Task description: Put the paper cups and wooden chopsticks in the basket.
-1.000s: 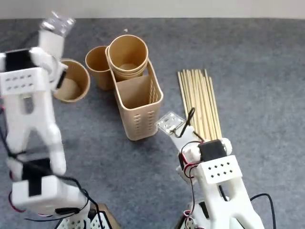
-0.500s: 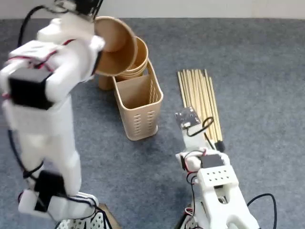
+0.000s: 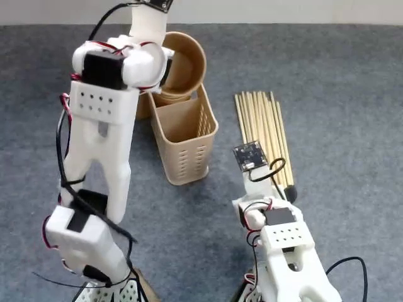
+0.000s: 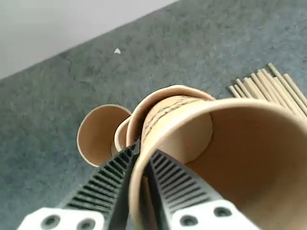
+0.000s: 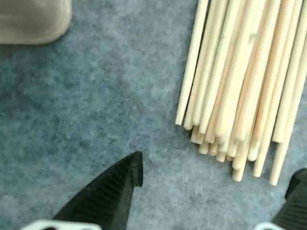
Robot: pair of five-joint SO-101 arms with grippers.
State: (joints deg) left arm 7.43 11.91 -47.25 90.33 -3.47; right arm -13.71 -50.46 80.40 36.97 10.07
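We clamp the left gripper [image 4: 142, 149] on the rim of the tan paper cup [image 4: 230, 158], tilting it over the nested cups [image 3: 167, 98] in the beige slotted plastic basket [image 3: 186, 135] for stacking. The right gripper [image 5: 217, 176] hangs wide above the pale wooden chopsticks [image 5: 240, 86] on the grey carpet [image 3: 352, 75], positioned to straddle their ends.

High view: the loose paper cup [image 3: 143, 107] left of the basket [image 3: 189, 151] was covered by the left arm [image 3: 101, 138], save for a sliver. The nested cups [image 3: 167, 99] in the basket's far compartment were largely hidden behind the held cup [image 3: 186, 60]. The near ends of the chopsticks [image 3: 264, 119] were covered by the right arm [image 3: 277, 220].

Left wrist view: the held cup was cropped at the frame edge.

Right wrist view: the chopsticks were cut off by the frame, and only a corner of the basket was seen.
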